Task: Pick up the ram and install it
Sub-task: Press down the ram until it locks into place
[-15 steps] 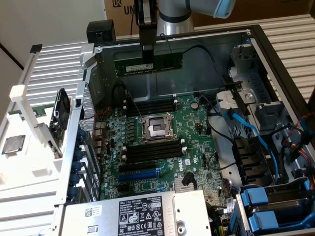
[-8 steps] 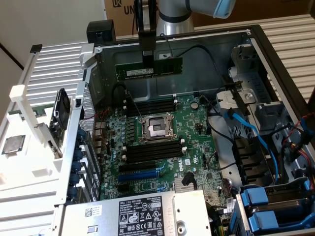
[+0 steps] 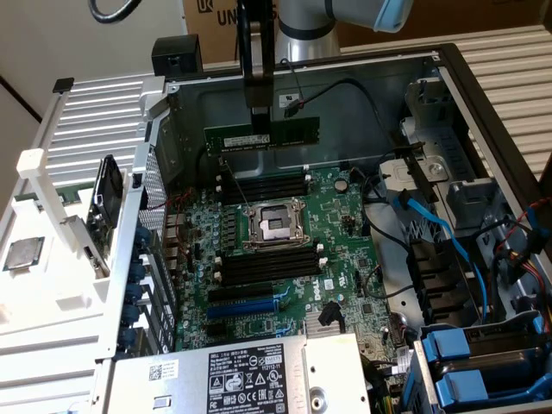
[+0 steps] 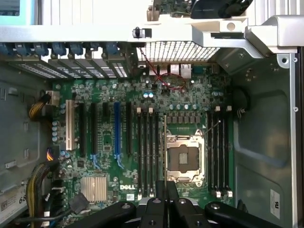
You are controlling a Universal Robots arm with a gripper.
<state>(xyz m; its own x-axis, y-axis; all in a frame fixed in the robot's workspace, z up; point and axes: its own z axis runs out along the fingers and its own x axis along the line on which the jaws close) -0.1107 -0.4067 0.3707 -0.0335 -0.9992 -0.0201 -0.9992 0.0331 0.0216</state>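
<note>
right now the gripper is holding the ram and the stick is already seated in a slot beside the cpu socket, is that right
Not quite. The gripper does hold the ram, but it is not seated: the exterior view shows the stick in the air above the motherboard, clear of the slots beside the cpu socket.
</note>
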